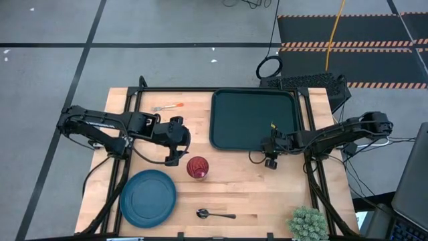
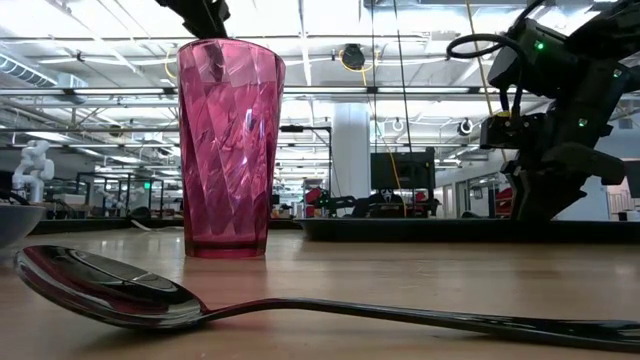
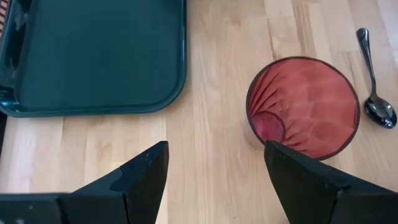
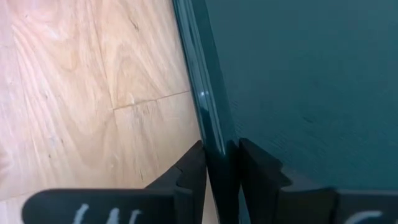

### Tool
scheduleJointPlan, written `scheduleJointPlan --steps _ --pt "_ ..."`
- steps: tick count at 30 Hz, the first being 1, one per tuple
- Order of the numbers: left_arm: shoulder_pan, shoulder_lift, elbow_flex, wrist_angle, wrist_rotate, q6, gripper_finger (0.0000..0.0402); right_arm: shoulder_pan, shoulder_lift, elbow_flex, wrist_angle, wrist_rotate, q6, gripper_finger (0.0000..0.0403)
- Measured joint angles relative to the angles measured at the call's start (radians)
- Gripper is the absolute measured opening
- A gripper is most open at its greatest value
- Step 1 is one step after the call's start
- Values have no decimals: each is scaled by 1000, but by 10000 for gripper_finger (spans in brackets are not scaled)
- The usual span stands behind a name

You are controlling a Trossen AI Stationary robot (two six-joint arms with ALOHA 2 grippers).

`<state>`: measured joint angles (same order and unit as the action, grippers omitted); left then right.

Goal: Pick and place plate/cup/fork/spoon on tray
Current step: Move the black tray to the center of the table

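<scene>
**Right jaws pinching the tray lip, left jaws spread beside the cup**

The wooden counter point(image 1: 234, 194) is carrying everything. The tray point(image 1: 251, 117) is lying at the far right of it, bare inside. Only the right wrist view is showing what the overhead view leaves unclear: the right gripper point(image 4: 219, 171) is clenching its jaws on the tray's raised near lip, one finger inside the lip and one outside. From above, that gripper point(image 1: 270, 148) is sitting at the tray's near edge, toward its right corner.

The plate point(image 1: 148, 195) is resting at the near left of the counter, well apart from the tray. In the low view only a sliver of it point(image 2: 15, 222) is showing at the left edge.

The left gripper point(image 1: 175, 155) is hanging just left of the cup point(image 1: 197, 167), above the counter, with its jaws released and spread wide. The left wrist view is looking down into the upright cup point(image 3: 303, 107), which is standing beside the jaws and not between them.

The fork point(image 1: 167, 107) is lying at the far left, left of the tray. The spoon point(image 1: 214, 215) is lying at the near edge, right of the plate; the low view is showing it point(image 2: 110, 285) large across the foreground, in front of the cup point(image 2: 229, 150).

A small green plant point(image 1: 307, 223) is sitting at the near right corner.
</scene>
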<state>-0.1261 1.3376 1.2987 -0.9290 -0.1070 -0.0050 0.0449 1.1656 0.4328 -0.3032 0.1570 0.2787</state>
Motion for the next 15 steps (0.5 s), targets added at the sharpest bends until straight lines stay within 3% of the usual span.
scheduleJointPlan --steps 15 --pt "0 0 0 -4 0 1 269 111 0 0 61 -27 135 67"
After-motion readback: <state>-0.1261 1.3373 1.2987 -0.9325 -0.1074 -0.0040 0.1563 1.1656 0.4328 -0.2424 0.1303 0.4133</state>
